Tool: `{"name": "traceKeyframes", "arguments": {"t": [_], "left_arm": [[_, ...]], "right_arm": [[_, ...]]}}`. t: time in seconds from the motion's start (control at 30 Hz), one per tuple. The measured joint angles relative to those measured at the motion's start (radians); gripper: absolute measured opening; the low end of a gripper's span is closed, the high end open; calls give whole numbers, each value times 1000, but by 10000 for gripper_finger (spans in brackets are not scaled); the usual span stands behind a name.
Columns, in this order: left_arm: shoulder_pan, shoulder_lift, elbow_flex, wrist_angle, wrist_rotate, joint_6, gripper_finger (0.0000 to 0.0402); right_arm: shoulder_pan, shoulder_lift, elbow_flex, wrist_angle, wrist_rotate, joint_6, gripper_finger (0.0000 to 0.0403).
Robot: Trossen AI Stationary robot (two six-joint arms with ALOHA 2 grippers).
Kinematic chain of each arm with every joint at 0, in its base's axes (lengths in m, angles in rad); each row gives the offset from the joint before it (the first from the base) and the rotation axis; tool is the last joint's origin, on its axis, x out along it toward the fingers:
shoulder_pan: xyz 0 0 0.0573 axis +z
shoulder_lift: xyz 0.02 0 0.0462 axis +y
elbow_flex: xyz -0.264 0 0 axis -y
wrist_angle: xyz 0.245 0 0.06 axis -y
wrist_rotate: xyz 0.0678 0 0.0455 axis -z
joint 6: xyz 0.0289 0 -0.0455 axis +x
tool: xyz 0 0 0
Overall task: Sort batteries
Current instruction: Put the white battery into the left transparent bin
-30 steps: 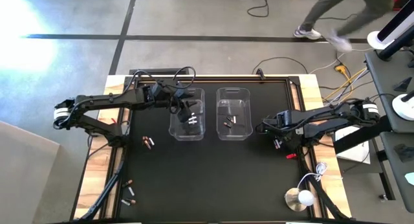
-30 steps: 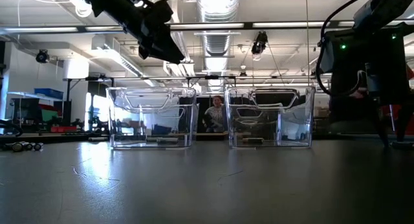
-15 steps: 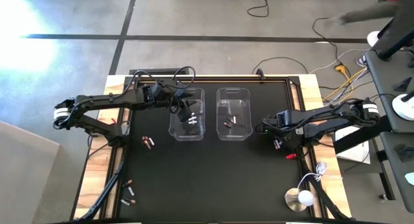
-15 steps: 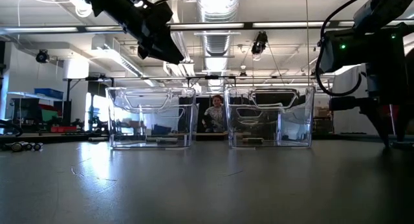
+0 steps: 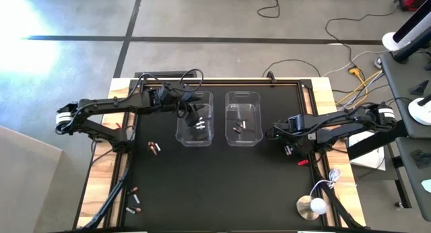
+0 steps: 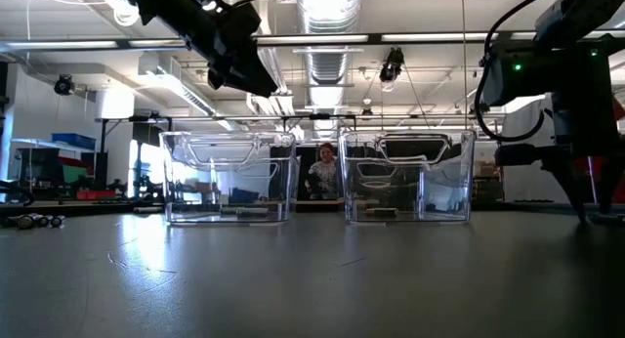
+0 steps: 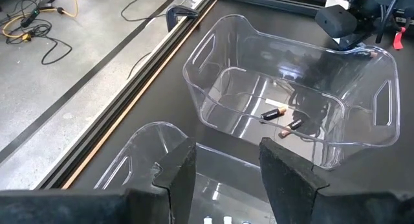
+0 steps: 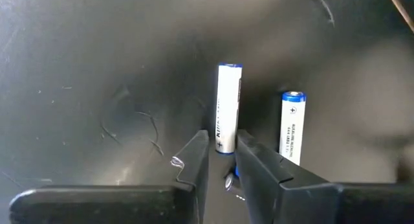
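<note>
Two clear bins stand side by side on the black mat. The left bin holds silvery-white batteries. In the right bin lie dark copper-ended batteries. My left gripper hangs open over the left bin with nothing between its fingers. My right gripper points down at the mat, right of the right bin. It is partly open over a white, blue-tipped battery. A second white battery lies beside it on the mat. The white battery's near end lies ungripped on the mat between my right gripper's two fingertips, which come from above and point down. The fingers stand across the battery, and the rest of it sticks out level beyond them.
Loose dark batteries lie on the mat at the left and near the front left corner. A small red clip lies by the right arm. A white round object with a cord sits at the front right.
</note>
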Motion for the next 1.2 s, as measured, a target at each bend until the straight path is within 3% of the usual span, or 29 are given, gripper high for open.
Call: {"name": "traceKeyframes", "arguments": {"t": [0.67,1.2], "left_arm": [[0,-6,0,13,0,-15,149],[0,-177,0,28,2,-5,149]], "right_arm": [[0,-1,-26,-10,20,-1,63],[11,0,-9,-32,54,-14,40]]}}
